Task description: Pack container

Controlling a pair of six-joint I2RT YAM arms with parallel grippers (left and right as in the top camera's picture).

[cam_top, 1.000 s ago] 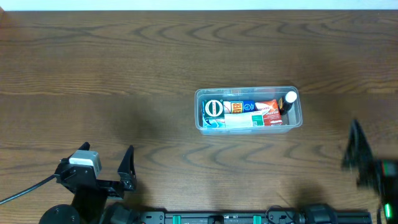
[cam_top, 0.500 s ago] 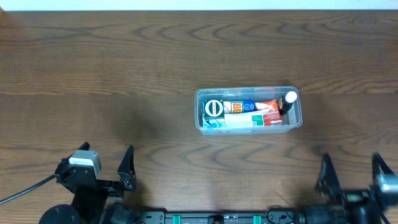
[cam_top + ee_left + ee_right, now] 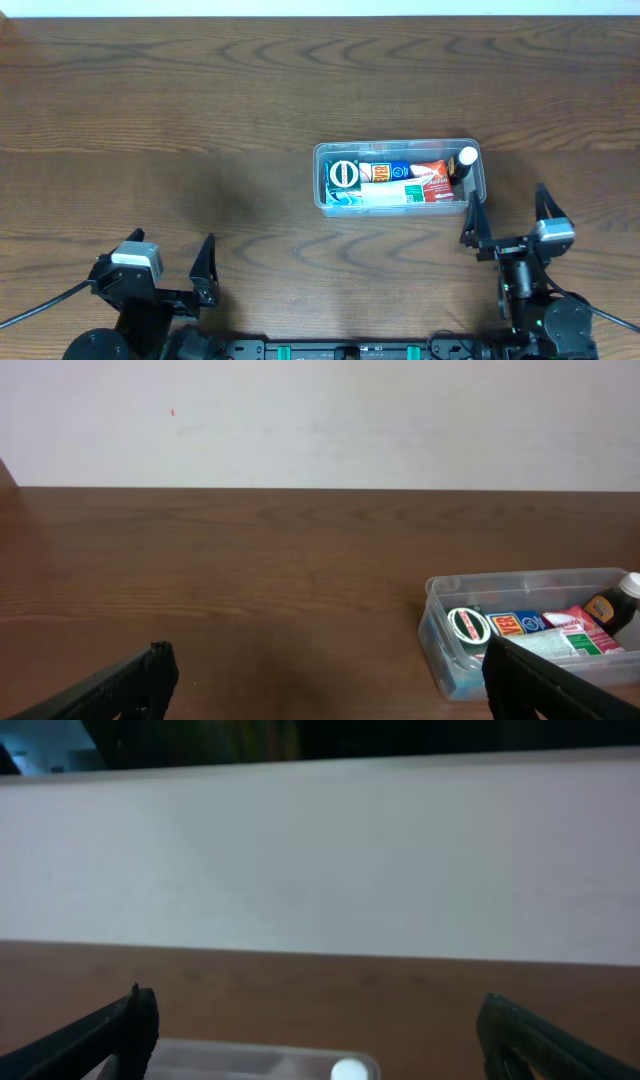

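Left gripper point(image 3: 325, 660) and right gripper point(image 3: 507, 212) gape empty — right seemingly just beside container point(image 3: 400, 147).

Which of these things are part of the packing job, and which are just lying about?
Part of the job:
- clear plastic rectangular tub
- packed inside it: round green-and-white disc, red packet, white flat pack, dark bottle with white cap

Not part of it:
- only the brown wooden table underneath

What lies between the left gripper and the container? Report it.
Nothing: only bare table runs from the open left gripper to the container, as the overhead view shows.
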